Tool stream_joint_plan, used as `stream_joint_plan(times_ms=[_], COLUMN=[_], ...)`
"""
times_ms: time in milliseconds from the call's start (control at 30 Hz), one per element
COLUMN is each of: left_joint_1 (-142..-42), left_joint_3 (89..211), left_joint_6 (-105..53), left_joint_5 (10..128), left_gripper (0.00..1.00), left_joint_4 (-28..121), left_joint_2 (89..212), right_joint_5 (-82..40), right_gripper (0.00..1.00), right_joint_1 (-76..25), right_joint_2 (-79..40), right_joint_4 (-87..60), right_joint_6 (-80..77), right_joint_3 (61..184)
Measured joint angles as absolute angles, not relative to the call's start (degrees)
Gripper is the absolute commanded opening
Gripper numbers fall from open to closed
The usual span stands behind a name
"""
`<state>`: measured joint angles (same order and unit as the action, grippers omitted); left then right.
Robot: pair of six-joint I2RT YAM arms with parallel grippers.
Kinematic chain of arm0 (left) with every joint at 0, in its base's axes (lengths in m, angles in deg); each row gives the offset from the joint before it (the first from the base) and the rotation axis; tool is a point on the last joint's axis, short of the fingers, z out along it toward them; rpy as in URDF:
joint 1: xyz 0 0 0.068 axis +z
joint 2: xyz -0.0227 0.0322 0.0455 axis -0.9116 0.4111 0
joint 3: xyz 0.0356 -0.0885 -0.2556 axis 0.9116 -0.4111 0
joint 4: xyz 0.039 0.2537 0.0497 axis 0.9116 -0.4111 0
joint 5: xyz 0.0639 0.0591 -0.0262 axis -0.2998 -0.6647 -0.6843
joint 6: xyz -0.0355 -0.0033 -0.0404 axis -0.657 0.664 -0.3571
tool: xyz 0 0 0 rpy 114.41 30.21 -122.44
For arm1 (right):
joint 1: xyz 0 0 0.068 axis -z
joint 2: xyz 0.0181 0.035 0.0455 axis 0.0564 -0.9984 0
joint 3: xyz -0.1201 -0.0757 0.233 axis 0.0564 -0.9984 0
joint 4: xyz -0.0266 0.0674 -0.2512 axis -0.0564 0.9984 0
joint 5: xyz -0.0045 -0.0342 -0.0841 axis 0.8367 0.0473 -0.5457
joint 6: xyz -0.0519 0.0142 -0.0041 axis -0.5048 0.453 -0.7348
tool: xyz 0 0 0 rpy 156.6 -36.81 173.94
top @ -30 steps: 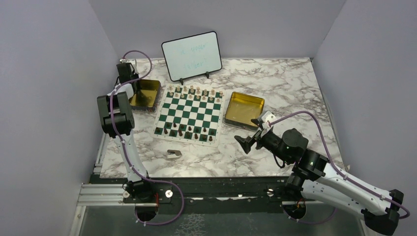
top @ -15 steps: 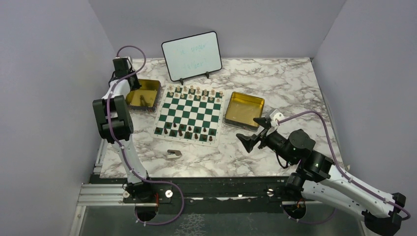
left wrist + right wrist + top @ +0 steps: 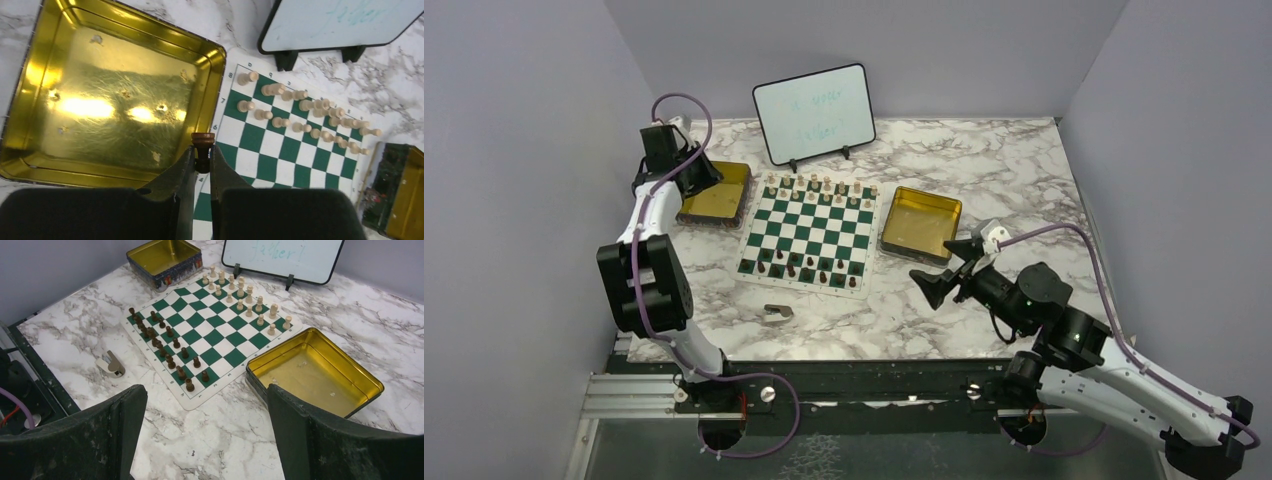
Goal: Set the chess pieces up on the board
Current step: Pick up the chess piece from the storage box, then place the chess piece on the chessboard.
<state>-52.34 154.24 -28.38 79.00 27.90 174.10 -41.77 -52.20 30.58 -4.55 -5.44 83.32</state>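
The green-and-white board [image 3: 809,232] lies mid-table. Light chess pieces [image 3: 819,186] fill its far two rows and dark chess pieces [image 3: 804,266] stand along its near rows. My left gripper [image 3: 699,172] hovers above the left gold tin, shut on one dark brown chess piece [image 3: 203,145] that sticks out past the fingertips. In the left wrist view that piece hangs over the tin's rim beside the board's left edge. My right gripper [image 3: 939,275] is open and empty, high over the marble off the board's near right corner [image 3: 200,400].
An empty gold tin [image 3: 724,198] sits left of the board and another [image 3: 921,222] sits right of it. A whiteboard [image 3: 814,112] stands behind. A small grey-brown scrap [image 3: 776,313] lies on the marble in front of the board.
The left arm has swung out to the left, its elbow dropping toward the near edge, while its gripper stays shut on the dark piece over the tin. The right gripper has drifted slightly right.
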Motion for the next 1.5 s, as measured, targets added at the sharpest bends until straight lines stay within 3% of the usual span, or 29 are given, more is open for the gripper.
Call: stream_joint_plan(times_ms=[300,733,1033,1500], left_joint_1=[-54.5,-76.3,-85.4,-94.4], left_joint_3=[145.4,144.4,140.7,136.5], left_joint_6=[-36.4,-36.6,-33.1,-30.5], left_joint_5=[89.9,101.8,103.6,112.6], left_gripper=[0.05,0.04,0.03,0.03], left_joint_4=[32.1,31.3,26.4,23.3], left_joint_2=[168.3,166.1,160.5,152.6], right_joint_5=[-41.8,-38.8,-30.7,-17.0], right_gripper=[0.91,0.89,0.73,0.67], right_joint_1=[-52.2,-52.2,-52.2,-52.2], right_joint_2=[31.0,24.5,22.7,11.6], right_joint_4=[-4.2,-4.9,-8.8,-12.6], right_joint_6=[-6.0,-16.5,-31.3,-50.2], right_joint_3=[83.6,84.4,83.5,83.0])
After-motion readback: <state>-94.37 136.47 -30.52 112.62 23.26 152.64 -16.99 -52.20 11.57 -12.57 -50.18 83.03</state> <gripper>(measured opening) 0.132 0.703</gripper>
